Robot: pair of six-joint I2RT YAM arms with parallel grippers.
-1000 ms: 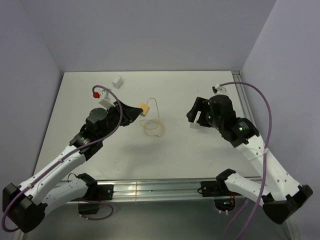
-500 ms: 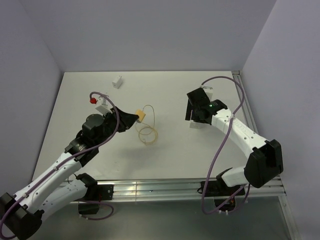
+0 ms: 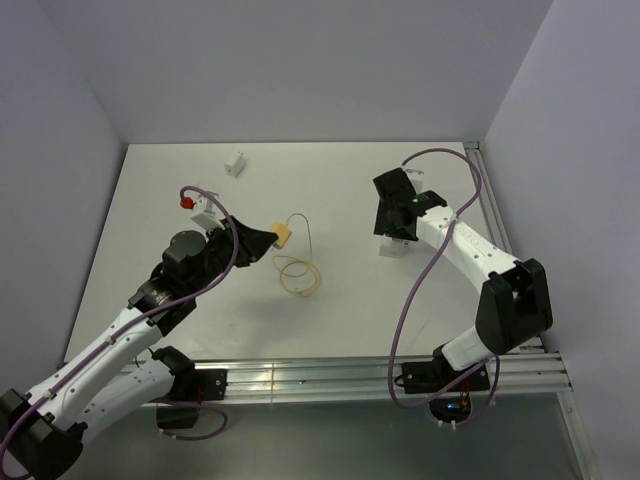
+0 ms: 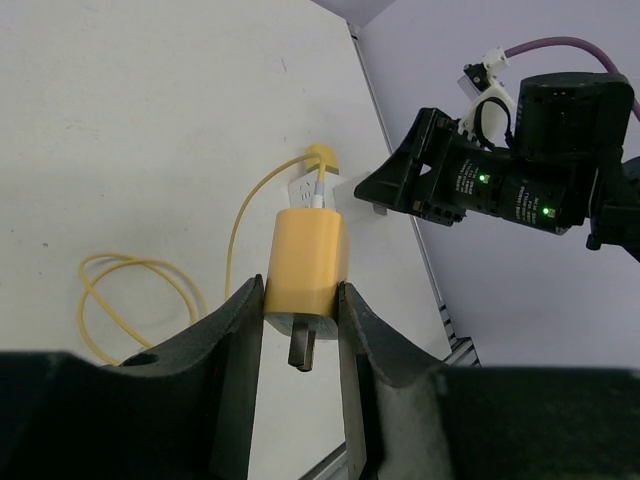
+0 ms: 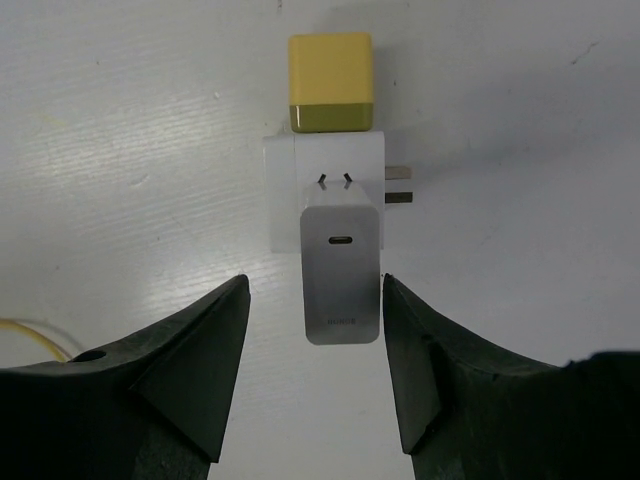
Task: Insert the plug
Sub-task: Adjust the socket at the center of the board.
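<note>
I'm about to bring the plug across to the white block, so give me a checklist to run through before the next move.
1. Grip on plug: left gripper shut on it, prongs exposed. Ok.
2. Slack in cable: loose loops, nothing across it. Ok.
3. Hold on block: right gripper open, a jaw on each side of the grey charger, gaps both sides. Not ok.
4. Free slots: one bare pair above the charger. Ok.
5. Prongs lined up with slots: plug far from block. Not ok.
6. Right gripper's height over block: still above it.
</note>
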